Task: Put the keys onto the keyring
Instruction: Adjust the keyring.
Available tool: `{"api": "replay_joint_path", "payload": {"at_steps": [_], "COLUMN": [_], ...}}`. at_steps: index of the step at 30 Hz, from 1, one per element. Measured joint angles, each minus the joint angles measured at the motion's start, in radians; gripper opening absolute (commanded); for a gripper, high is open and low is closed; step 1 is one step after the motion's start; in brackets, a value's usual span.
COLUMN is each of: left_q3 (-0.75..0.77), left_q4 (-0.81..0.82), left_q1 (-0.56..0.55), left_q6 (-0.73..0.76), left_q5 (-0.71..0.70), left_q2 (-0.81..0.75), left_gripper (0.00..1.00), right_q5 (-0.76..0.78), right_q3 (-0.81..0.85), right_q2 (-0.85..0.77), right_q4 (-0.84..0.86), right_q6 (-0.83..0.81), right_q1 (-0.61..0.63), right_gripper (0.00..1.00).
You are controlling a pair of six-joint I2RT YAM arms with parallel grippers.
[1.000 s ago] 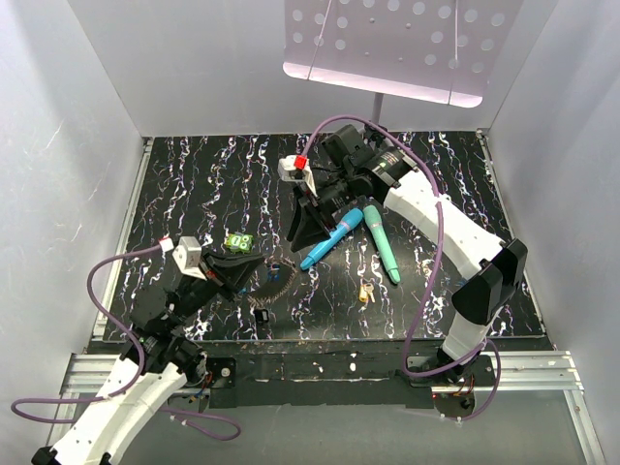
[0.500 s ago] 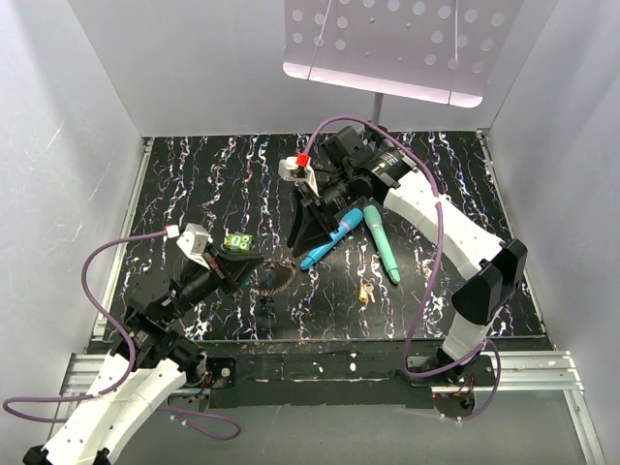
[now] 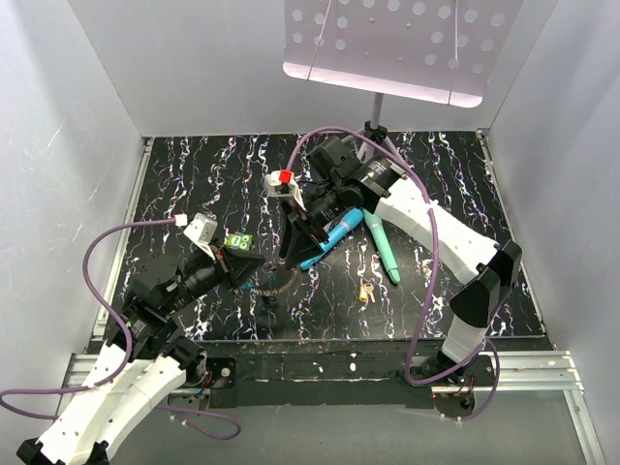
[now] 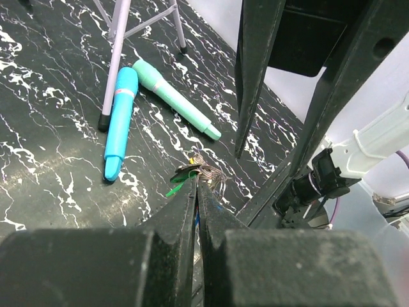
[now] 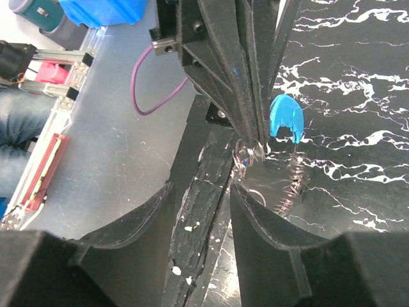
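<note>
- left gripper (image 4: 196, 187): my fingers are pinched shut on the keyring (image 4: 204, 173). It is held over the front middle of the table (image 3: 194, 174), lifted well clear of it.
- right gripper (image 5: 199, 190): fingers partly open with nothing between them, tips close to my left fingertips and the ring.
- blue piece (image 5: 285, 119): hangs just beside the ring in the right wrist view. Can't tell if it's a key head already threaded or the ring's own blue part.
- green bit (image 4: 174, 189): pokes out by my left fingertips and looks like a key head. Can't tell if it's on the ring.
- yellow key (image 3: 366, 291): loose on the table, well apart from the ring, near the tip of the green stick (image 3: 384, 247). Clearly not on.
- blue stick (image 3: 332, 239): lies by my right gripper, not part of the job.
- progress, my guess: ring is gripped and presented to the other hand. At least the yellow key is left to fetch and thread, so not finished.
</note>
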Motion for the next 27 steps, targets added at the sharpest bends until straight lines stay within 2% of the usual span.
{"api": "replay_joint_path", "payload": {"at_steps": [10,17,18,22,25,27], "left_q3": [0.13,0.18,0.183,0.192,0.194,0.194], "left_q4": [-0.162,-0.21,-0.214,-0.229,-0.237,-0.24], "left_q1": [0.0,0.0,0.0,0.0,0.0,0.0], "left_q6": [0.031,0.056,0.058,0.058,0.054,0.05], "left_q5": [0.015,0.018,0.016,0.006,-0.005,-0.013], "left_q2": [0.099,0.141,0.143,0.15,0.156,0.16], "left_gripper": [0.0,0.0,0.0,0.0,0.0,0.0], "right_q5": [0.088,0.122,0.129,0.162,0.193,0.215], "right_q3": [-0.023,-0.039,-0.048,-0.103,-0.128,-0.142], "right_q2": [0.005,0.016,0.014,0.012,0.007,-0.003], "right_q4": [0.024,0.06,0.073,0.125,0.159,0.177], "right_q6": [0.024,0.067,0.079,0.155,0.206,0.227], "right_q1": [0.003,0.017,0.028,0.06,0.071,0.071], "right_gripper": [0.48,0.49,0.54,0.57,0.55,0.5]}}
